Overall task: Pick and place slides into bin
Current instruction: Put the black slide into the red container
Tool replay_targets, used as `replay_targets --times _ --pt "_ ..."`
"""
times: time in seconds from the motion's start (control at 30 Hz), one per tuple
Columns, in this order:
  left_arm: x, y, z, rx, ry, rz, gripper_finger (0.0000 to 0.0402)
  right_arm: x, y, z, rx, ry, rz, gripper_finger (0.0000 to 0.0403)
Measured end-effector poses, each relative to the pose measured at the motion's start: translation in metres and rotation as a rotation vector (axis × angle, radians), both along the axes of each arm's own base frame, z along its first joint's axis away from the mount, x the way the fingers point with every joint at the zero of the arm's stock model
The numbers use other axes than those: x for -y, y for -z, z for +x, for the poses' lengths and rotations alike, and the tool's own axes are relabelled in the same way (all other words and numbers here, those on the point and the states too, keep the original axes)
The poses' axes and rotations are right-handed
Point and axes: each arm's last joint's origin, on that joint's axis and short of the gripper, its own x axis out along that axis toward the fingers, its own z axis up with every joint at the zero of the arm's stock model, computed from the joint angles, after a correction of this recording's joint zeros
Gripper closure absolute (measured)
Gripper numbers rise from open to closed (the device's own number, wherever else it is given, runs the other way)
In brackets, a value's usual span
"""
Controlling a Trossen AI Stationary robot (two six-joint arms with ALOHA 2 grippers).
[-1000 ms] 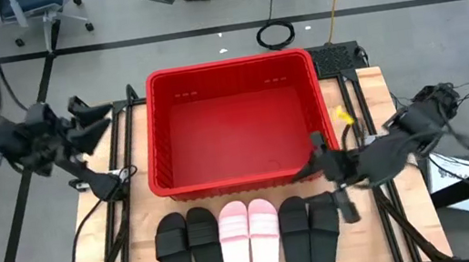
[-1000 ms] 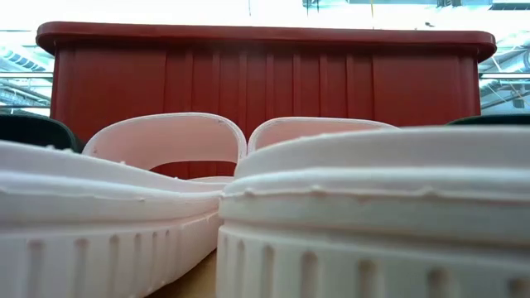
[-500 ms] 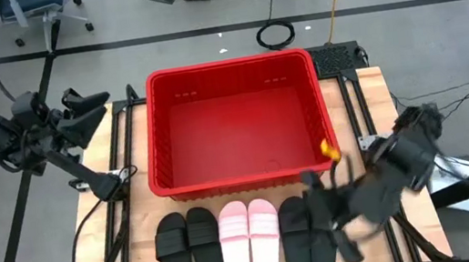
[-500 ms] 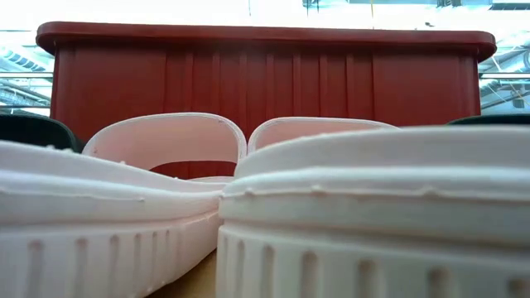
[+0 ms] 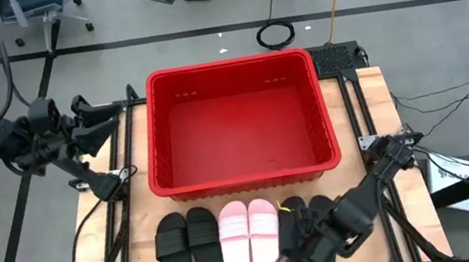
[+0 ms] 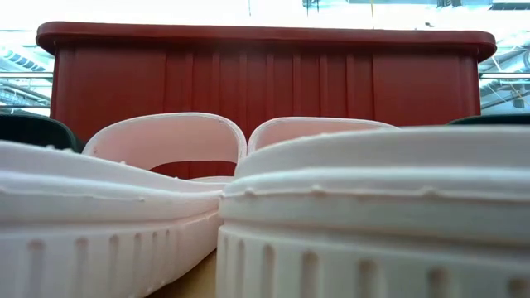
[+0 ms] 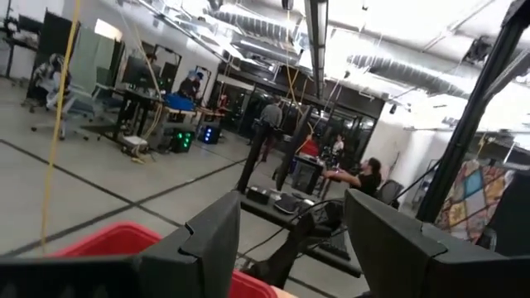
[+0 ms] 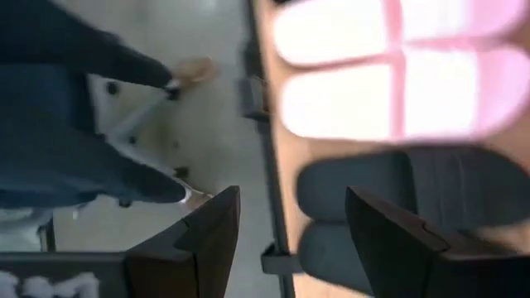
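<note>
Six slides lie sole-down in a row along the table's near edge: two black [image 5: 186, 243], two pale pink [image 5: 249, 234] and two black [image 5: 305, 208]. The red bin [image 5: 246, 180] stands behind them with no slide in it. My right gripper [image 5: 295, 249] is open and well above the near ends of the right-hand black pair, partly hiding them. Its wrist view shows the pink slides [image 8: 389, 91] and a black slide [image 8: 414, 182] ahead of the fingers. My left gripper [image 5: 108, 116] is open, raised beside the bin's far left corner.
The low view is filled by the pink slides [image 6: 265, 215], with the bin's near wall [image 6: 265, 74] behind them. The table's near edge lies just beyond the slides' heels. People and desks show in the room past the left gripper [image 7: 286, 240]. Cables lie on the floor beyond the bin.
My right gripper has swung from beside the bin's near right corner toward the table's near edge and leftward, turning as it went, and now hangs over the right-hand black pair. The slides and the bin have kept still.
</note>
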Motion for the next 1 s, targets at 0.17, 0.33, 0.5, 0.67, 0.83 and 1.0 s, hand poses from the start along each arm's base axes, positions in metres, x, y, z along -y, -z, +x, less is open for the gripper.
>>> replay_targets --times 0.17,0.33,0.5,0.67,0.83,1.0 --pt "-0.001 0.001 -0.004 0.005 0.087 0.001 0.0188 0.003 0.016 0.003 -0.120 0.148 -0.039 0.0193" --pt "-0.002 0.001 -0.005 0.005 0.103 0.011 0.0188 0.003 0.031 -0.001 -0.131 0.259 -0.128 0.0193" --pt "-0.002 0.001 -0.006 0.000 0.087 0.024 0.0188 -0.004 0.054 -0.007 -0.144 0.263 -0.233 0.0193" --pt "-0.002 0.002 -0.005 -0.011 0.080 0.048 0.0188 -0.008 0.079 -0.018 -0.165 0.249 -0.354 0.0193" --pt "-0.002 0.004 -0.005 -0.030 0.080 0.060 0.0188 -0.010 0.094 -0.043 -0.178 0.346 -0.407 0.0193" --pt "-0.001 0.005 -0.005 -0.041 0.075 0.088 0.0188 -0.008 0.102 -0.069 -0.167 0.414 -0.376 0.0193"
